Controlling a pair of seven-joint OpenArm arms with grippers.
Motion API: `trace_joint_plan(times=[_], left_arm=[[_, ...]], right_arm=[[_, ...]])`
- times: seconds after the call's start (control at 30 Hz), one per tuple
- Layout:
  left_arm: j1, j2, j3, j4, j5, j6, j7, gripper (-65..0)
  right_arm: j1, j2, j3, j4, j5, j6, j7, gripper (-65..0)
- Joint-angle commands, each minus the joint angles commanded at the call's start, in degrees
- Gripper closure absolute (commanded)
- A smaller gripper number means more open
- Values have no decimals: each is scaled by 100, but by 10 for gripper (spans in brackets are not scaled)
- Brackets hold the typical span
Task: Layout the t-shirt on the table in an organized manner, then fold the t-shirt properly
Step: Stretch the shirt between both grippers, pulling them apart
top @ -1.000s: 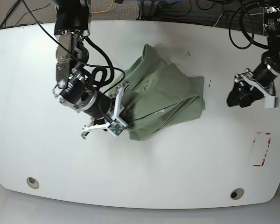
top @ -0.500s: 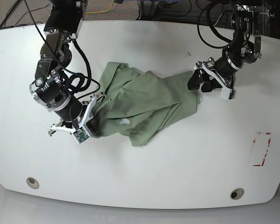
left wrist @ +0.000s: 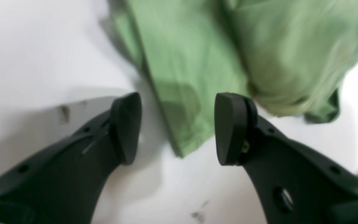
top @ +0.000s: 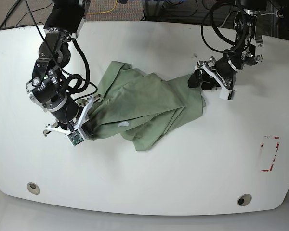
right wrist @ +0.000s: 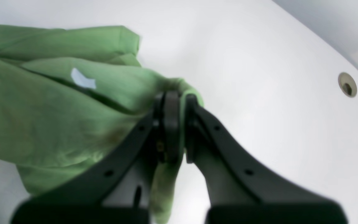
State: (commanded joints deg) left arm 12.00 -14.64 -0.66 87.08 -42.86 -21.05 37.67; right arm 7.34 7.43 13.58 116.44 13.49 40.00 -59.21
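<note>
Comparing base views, the right claw [top: 86, 134] shifts farther toward the left edge, clamped on the t-shirt [top: 147, 98], which lies bunched at upper centre of the table [top: 197, 168]. The left claw [left wrist: 179, 127], fingers apart, now straddles a corner; spreading likely requires gripping it.

The t-shirt [top: 149, 103] is soft, matt cloth, creased in loose folds. The tabletop [top: 183, 178] is smooth and glossy. In the right wrist view, the dark gripper fingers [right wrist: 197, 133] look like matt plastic, smooth-faced.
</note>
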Motion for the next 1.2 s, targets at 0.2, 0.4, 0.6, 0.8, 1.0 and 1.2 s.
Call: trace_joint_plan(times=[0.2,0.4,0.6,0.8,1.0,1.2], left_arm=[[-229,132,343,-185,9,9,9,-346],[-273,158,475,-220,9,9,9,-289],[-281,158,440,-220,35,18,0,-79],[-290,123,422,-176,35,18,-26,0],[-246,114,-193,220,53,18,18,0],[-290,-360,-914,1011,9,9,519,0]], right_arm=[[9,-9,0,0,0,0,0,0],[9,-9,9,9,0,0,0,0],[9,-9,114,9,0,0,0,0],[9,-9,246,9,9,0,0,0],[0,-9,598,9,9,0,0,0],[0,18,1257,9,9,0,0,0]])
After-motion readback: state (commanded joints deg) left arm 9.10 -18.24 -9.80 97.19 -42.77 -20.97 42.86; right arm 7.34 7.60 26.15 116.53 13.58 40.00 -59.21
